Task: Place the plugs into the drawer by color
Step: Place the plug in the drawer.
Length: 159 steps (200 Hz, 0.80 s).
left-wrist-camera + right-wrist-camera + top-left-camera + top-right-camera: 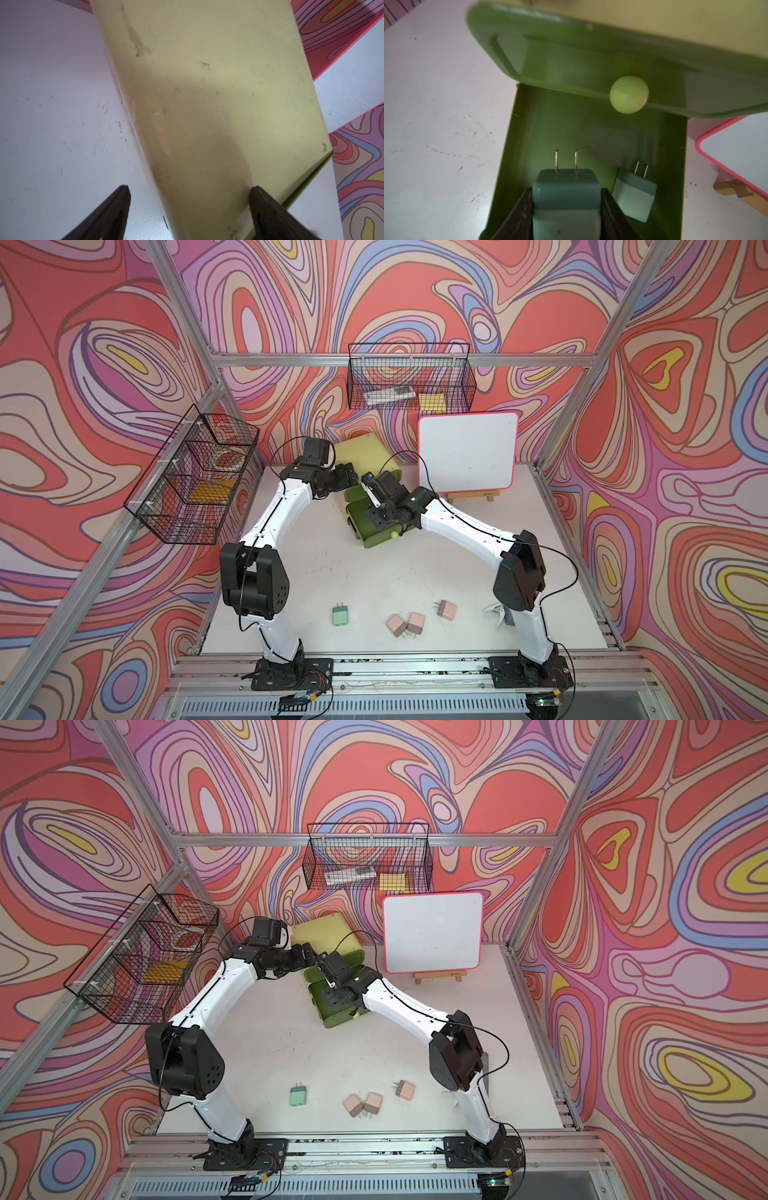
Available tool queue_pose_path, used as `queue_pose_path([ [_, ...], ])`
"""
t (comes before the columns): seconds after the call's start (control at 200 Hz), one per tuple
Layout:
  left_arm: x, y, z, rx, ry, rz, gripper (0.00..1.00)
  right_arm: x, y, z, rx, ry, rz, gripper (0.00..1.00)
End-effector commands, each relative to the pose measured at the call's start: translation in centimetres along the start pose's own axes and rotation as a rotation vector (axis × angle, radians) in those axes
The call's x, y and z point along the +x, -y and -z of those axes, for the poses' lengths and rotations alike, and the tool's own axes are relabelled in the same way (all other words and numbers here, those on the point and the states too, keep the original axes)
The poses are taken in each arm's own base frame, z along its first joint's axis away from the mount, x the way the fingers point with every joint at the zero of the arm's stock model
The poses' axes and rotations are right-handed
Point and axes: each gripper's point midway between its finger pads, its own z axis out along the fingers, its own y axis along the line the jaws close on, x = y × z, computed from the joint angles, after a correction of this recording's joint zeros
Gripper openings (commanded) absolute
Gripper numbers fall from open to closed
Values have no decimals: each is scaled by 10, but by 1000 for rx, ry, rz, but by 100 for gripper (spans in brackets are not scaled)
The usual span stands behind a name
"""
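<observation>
Plug (565,199) pinched between right fingers (515,220), over open drawer (529,135).

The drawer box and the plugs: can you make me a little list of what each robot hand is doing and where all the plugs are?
left gripper: open, fingers either side of an edge of the yellow chest
right gripper: shut on the held plug, over the open drawer
inside that drawer: a second plug, lying down
on the table: one mint green plug, three pinkish-beige plugs
</observation>
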Motion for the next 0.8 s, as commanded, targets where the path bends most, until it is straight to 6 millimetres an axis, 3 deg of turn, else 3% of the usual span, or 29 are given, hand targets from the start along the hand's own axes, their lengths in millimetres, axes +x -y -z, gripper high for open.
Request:
queue_pose_path([
  [0.0,32,-23,-19,-83,-120,13,89,5,6,-10,10,-37,8,44],
  [0.325,32,-23,-18,-83,-119,12,89,20,28,-25,46,-94,-56,43],
  [0.791,31,-23,-17,-85,-116,10,89,31,31,-48,61,-126,-42,44],
])
